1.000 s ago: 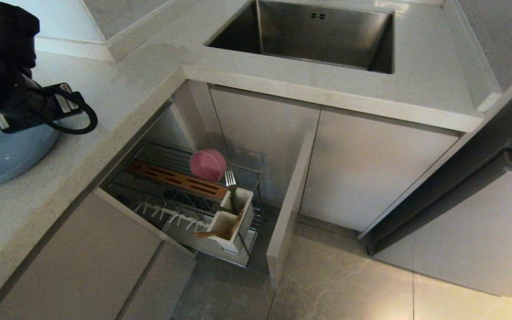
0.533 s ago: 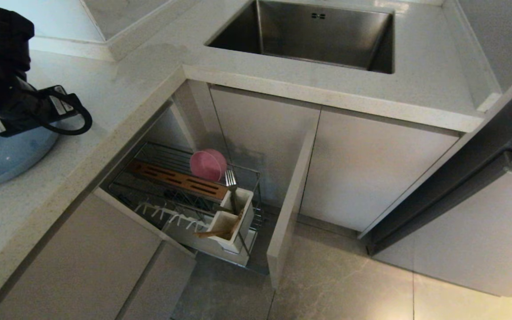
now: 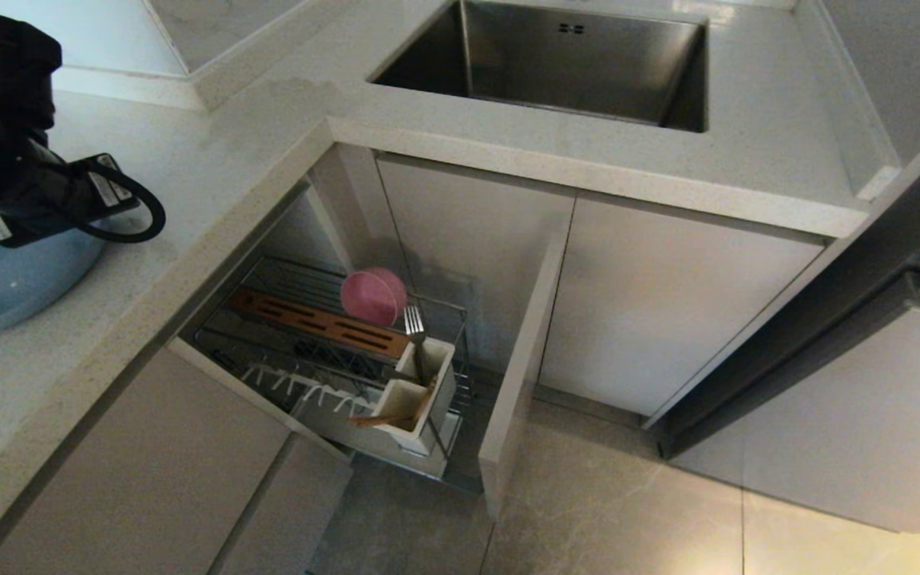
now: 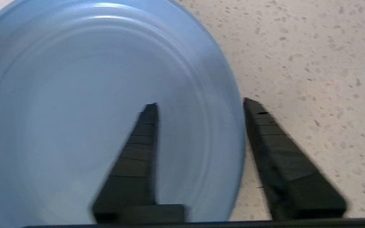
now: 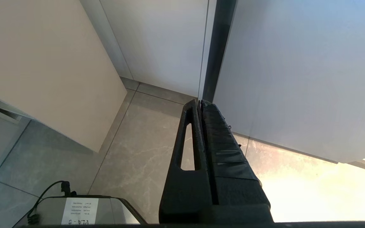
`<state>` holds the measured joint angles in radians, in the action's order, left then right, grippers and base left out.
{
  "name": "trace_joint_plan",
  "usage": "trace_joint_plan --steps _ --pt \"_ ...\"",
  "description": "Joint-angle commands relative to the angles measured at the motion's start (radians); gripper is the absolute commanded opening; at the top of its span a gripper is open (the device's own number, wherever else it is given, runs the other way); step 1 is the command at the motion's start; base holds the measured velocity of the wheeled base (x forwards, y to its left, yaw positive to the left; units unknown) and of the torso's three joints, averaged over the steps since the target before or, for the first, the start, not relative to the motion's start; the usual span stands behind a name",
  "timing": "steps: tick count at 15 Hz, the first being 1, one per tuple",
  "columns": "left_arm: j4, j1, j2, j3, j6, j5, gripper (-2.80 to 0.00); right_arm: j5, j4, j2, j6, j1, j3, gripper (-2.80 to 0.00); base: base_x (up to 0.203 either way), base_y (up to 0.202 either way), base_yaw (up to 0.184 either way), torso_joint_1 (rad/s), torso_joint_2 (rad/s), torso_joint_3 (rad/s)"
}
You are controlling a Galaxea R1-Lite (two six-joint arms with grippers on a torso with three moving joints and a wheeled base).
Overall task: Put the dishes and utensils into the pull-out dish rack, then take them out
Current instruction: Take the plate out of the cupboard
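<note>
two fingers of the left pincer (image 4: 200,103) straddle the rim of the blue plate (image 4: 74,104), one finger over the plate's inside and the other outside it over the speckled desk (image 4: 312,57); the jaws stand partly apart with the rim between them, and whether they already press on it cannot be told. in the head view the plate (image 3: 5,279) sits flat on the desk at the far left, partly under the black left arm (image 3: 5,120). below the desk edge the pull-out dish rack (image 3: 332,359) stands drawn out, its beige panel front (image 3: 520,351) to the right. the pink bowl (image 3: 373,296) stands on edge at the back of the rack, just behind the brown wooden strip (image 3: 320,323). the white utensil box (image 3: 420,395) sits at the front right corner; the fork (image 3: 414,323) stands in its rear compartment, tines up, and the chopsticks (image 3: 396,415) lean in the front one. the steel sink (image 3: 556,64) lies well apart at the top. the right pincer (image 5: 200,103) hangs low over the floor tiles (image 5: 131,152) beside the cabinet doors, its fingers pressed together on nothing.
</note>
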<state>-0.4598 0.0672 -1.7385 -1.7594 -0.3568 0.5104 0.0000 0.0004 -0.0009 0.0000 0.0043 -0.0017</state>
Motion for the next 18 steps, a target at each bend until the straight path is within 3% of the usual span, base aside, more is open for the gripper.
trace_joint_plan --steps 1,10,14,18 --pt "-0.002 0.000 0.004 0.000 -0.002 0.003 -2.80 0.000 0.001 0.001 0.000 0.000 0.000 -2.80 0.000 0.000 0.000 0.000 0.00 0.000" --pt "0.005 -0.001 0.032 -0.015 -0.016 0.003 -2.80 0.000 0.001 0.001 0.000 0.000 0.000 -2.80 0.000 0.000 0.000 0.000 0.00 0.000" --pt "0.102 -0.025 0.100 -0.028 -0.013 0.005 -2.80 0.000 0.001 0.001 0.000 0.000 0.000 -2.80 0.000 0.000 0.000 0.000 0.00 0.000" --pt "0.182 -0.095 0.201 -0.047 -0.007 0.012 -2.80 0.000 0.001 0.001 0.000 0.000 0.000 -2.80 0.000 0.000 0.000 0.000 0.00 0.000"
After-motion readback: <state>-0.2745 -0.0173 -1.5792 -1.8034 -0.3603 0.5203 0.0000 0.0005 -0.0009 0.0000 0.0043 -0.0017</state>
